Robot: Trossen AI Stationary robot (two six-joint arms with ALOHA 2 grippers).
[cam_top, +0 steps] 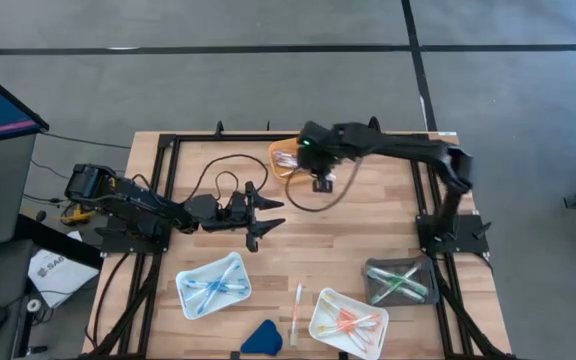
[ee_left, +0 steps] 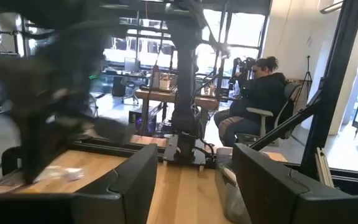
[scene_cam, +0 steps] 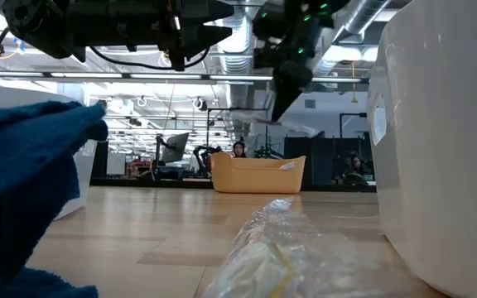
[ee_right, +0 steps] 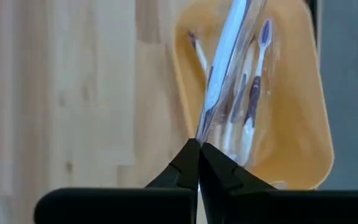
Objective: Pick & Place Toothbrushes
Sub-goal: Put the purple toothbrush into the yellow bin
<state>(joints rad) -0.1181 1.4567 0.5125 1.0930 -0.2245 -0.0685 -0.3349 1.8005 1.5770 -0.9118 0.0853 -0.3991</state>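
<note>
A blue cloth (scene_cam: 23, 190) and a wrapped toothbrush (scene_cam: 280, 248) fill the low view's foreground. The right wrist view shows the right gripper (ee_right: 199, 146) pressed together on a clear-wrapped toothbrush (ee_right: 225, 59), above the yellow tray (ee_right: 303, 93) holding more toothbrushes (ee_right: 253, 87). The tray sits near the table's (cam_top: 368, 235) far edge. The left gripper (cam_top: 263, 218), spread, hovers over bare central boards.

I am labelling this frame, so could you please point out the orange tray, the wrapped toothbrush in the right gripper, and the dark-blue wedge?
Orange plastic tray (ee_right: 291, 124), right wrist view, inner wall.
Clear-wrapped toothbrush (ee_right: 225, 56), right wrist view, wrapper middle.
Dark-blue wedge (cam_top: 262, 338), high view, centre.
</note>
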